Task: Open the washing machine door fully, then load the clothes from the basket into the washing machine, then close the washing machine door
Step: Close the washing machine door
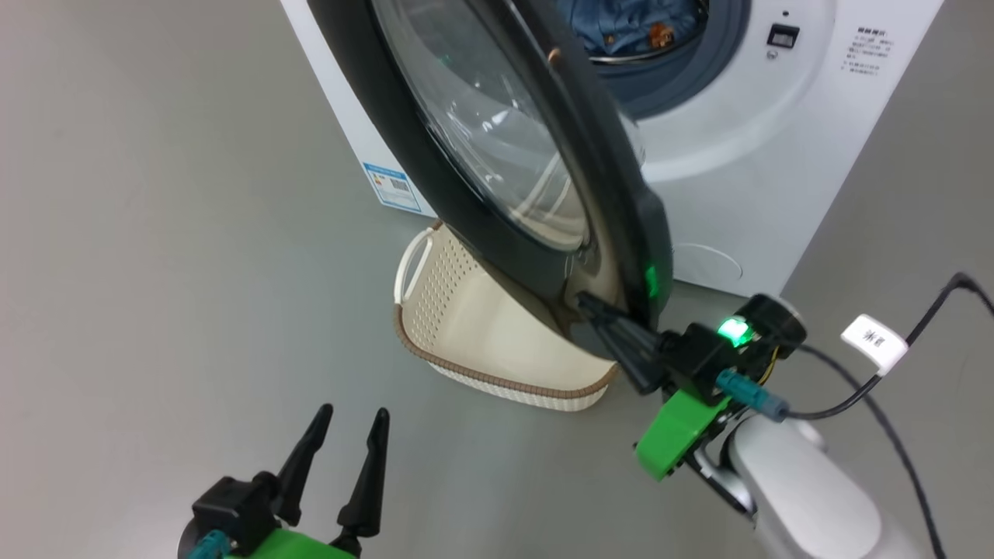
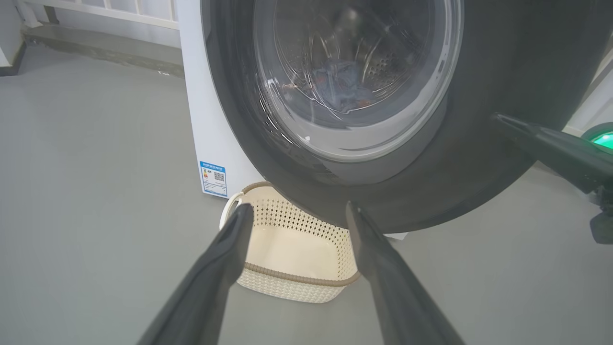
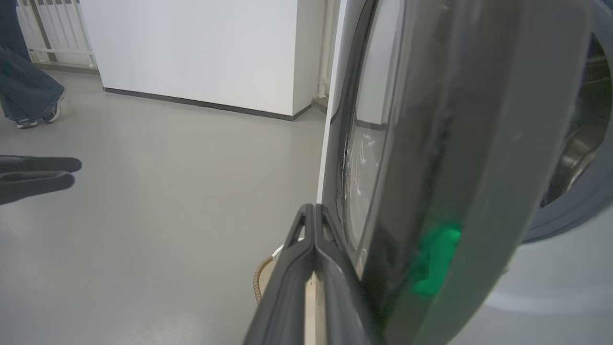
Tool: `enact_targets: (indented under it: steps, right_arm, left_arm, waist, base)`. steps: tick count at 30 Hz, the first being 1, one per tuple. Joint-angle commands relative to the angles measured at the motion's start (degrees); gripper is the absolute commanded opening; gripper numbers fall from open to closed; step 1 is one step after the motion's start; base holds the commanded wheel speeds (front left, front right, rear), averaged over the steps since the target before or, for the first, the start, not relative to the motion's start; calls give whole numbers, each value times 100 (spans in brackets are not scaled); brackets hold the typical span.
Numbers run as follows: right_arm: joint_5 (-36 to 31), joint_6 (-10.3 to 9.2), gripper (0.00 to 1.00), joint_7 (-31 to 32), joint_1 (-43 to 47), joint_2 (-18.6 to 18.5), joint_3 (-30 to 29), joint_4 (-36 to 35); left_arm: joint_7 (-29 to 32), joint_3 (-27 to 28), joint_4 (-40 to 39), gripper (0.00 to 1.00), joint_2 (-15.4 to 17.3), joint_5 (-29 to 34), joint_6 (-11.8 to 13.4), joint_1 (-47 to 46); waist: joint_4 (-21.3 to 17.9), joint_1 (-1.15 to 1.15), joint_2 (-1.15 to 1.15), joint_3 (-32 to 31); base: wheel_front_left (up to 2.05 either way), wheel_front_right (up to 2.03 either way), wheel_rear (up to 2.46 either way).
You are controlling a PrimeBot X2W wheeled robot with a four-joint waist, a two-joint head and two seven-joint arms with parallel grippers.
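Observation:
The white washing machine (image 1: 776, 155) stands at the top right, and its black-rimmed round door (image 1: 621, 202) stands partly open, swung out over the basket. Blue clothes (image 1: 621, 27) with orange prints lie in the drum; through the door glass they show in the left wrist view as clothes (image 2: 340, 86). The cream basket (image 1: 435, 287) sits on the floor under the door, its inside bare. My right gripper (image 1: 584, 299) is shut, its tips against the outer face of the door's lower rim (image 3: 455, 143). My left gripper (image 1: 351, 415) hangs open in front of the basket (image 2: 297, 279), holding nothing.
Grey floor spreads wide to the left of the machine. A black cable with a white tag (image 1: 874, 341) trails at the right. A person's legs (image 3: 24, 96) stand far off by a white wall. A blue label (image 1: 392, 186) marks the machine's side.

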Motion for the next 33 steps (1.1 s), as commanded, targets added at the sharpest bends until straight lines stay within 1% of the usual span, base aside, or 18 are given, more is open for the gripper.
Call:
enact_targets:
  steps: [1,10,15,16,18,27,33]
  right_arm:
    - [-48,8,0,-33,-159,23,13,-124]
    - [-158,8,0,119,-550,-332,-415,-281]
    - [-188,8,0,264,-896,-629,-578,-376]
    - [-188,8,0,320,-1063,-758,-625,-388]
    - [-157,8,0,359,-1224,-873,-668,-378]
    - [-94,8,0,464,-1953,-1373,-640,-170]
    - [-23,8,0,494,-2457,-1595,-577,50]
  left_arm:
    - [-77,164,-114,100,50,-59,-15,-215]
    - [-77,15,-108,100,-61,-86,-15,-470]
    - [-77,-63,-106,100,-119,-119,-15,-644]
    - [-77,-89,-107,100,-141,-130,-15,-718]
    - [-77,-110,-116,100,-162,-144,-15,-785]
    - [-77,-61,-168,100,-207,-189,-15,-1052]
    - [-77,-141,-148,100,-224,-220,-15,-1124]
  waist:
    - [-61,0,0,112]
    - [-198,0,0,544]
    - [-214,0,0,840]
    - [-199,0,0,961]
    - [-178,0,0,1066]
    - [-34,0,0,1505]
    - [43,0,0,1708]
  base:
    - [0,0,0]
    - [0,0,0]
    - [0,0,0]
    - [0,0,0]
    - [0,0,0]
    - [0,0,0]
    - [0,0,0]
